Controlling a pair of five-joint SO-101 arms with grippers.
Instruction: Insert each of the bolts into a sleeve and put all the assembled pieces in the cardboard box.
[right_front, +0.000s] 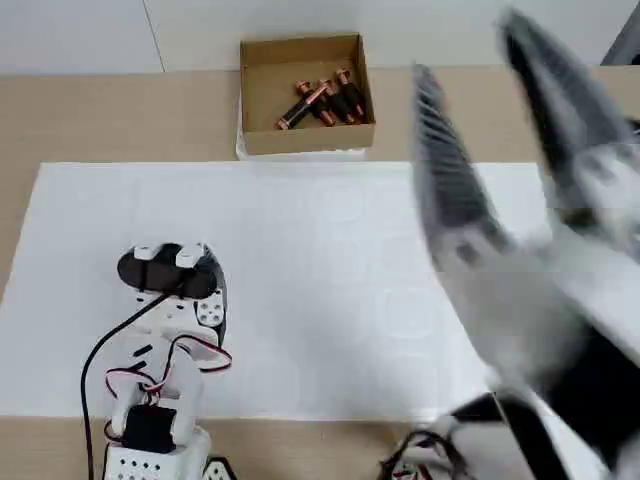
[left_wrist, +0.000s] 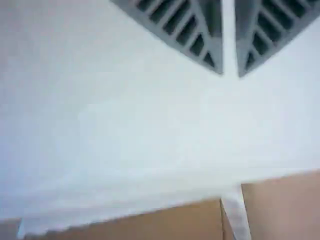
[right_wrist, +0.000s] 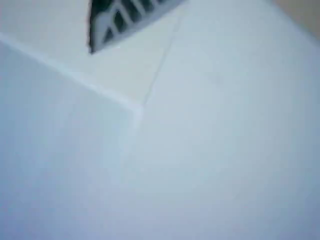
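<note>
Nearest, at the near edge of the bench (right_front: 100, 120), my left arm (right_front: 165, 330) sits folded low over the white sheet (right_front: 320, 280), its cables looping beside it. My left pincer (left_wrist: 230, 74) hangs just above that sheet, its two grey ribbed fingers (left_wrist: 190, 35) drawn together with only a thin slit between them and nothing held. Past the sheet's edge in the left wrist view lies the brown side of the cardboard box, with bare wooden bench beside it. On the other side my right arm (right_front: 560, 340) is raised high off the bench, and my right pincer (right_front: 462, 45) stands wide open and empty, its two fingers spread well apart. In the right wrist view one of those fingers (right_wrist: 125, 20) shows against a pale surface. Farthest away, beyond the far edge of the sheet, the cardboard box (right_front: 310, 138) stands open-topped on the bench. The assembled pieces (right_front: 325, 100), dark with copper-coloured ends, lie clustered together inside it toward its right side, well apart from both pincers.
</note>
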